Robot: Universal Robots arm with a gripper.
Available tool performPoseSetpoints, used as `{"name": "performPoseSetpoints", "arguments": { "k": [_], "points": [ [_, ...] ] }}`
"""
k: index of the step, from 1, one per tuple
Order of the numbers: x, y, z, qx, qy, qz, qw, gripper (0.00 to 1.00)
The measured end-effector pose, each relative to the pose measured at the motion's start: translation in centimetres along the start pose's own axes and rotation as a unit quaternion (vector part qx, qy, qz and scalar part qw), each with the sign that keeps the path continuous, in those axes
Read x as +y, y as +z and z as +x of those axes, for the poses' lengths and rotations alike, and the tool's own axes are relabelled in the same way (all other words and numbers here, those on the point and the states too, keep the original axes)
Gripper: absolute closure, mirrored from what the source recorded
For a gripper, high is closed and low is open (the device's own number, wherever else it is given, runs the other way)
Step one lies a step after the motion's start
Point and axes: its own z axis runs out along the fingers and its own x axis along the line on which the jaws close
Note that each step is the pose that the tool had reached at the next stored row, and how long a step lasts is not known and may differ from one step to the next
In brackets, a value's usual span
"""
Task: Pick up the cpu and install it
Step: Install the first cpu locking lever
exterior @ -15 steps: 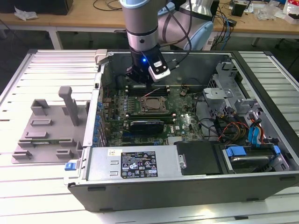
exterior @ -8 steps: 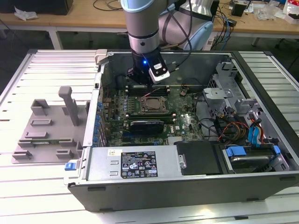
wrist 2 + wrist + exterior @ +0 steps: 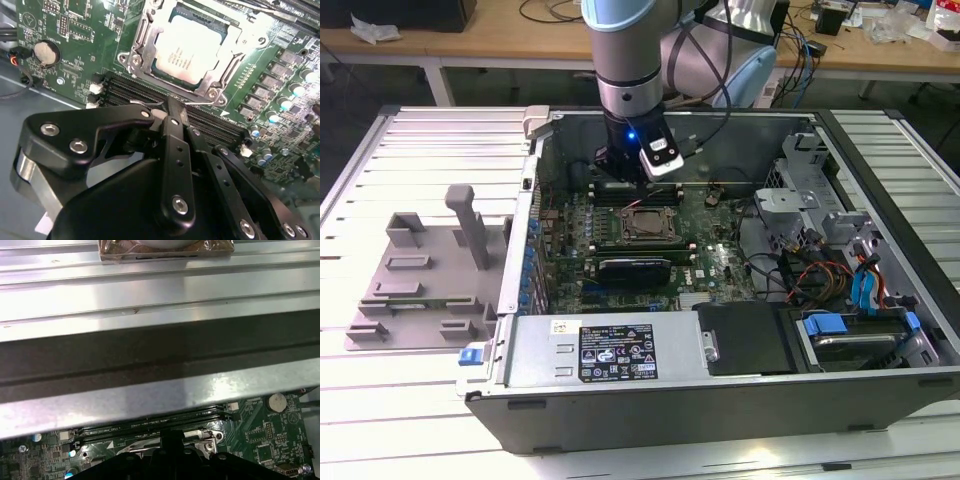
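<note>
The cpu (image 3: 192, 50), a flat square chip with a silver-grey top, lies inside the metal socket frame (image 3: 137, 47) on the green motherboard. In the exterior view the cpu (image 3: 642, 224) sits mid-board in the open computer case. My gripper (image 3: 172, 106) hangs just beside the socket over the memory slots, its black fingers (image 3: 175, 150) pressed together with nothing between them. The exterior view puts my gripper (image 3: 620, 185) at the far edge of the socket, low inside the case. In the first wrist view my gripper (image 3: 172, 440) is a dark shape over the board.
A grey plastic fixture tray (image 3: 420, 280) lies on the slatted table at the exterior view's left. The case wall (image 3: 150, 360) stands close behind the arm. A power supply (image 3: 610, 350), cables (image 3: 820, 275) and drive bays (image 3: 865, 335) crowd the near and right sides. A coin battery (image 3: 45, 52) sits on the board.
</note>
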Motion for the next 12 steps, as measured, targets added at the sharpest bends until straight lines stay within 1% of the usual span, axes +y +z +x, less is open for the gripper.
{"name": "performPoseSetpoints", "arguments": {
  "k": [1,3,7,10,12],
  "points": [
    [0.0,0.08,0.0,-0.0005,0.002,0.0001,1.0,0.89],
    [-0.01,0.16,0.02,-0.0018,0.014,0.0018,0.9999,0.89],
    [0.03,0.42,-0.05,-0.0047,0.038,0.005,0.9993,0.89],
    [0.1,0.55,-0.14,-0.0061,0.048,0.0063,0.9988,0.89],
    [0.3,0.66,-0.14,-0.0067,0.054,0.0071,0.9985,0.89]
  ]
}}
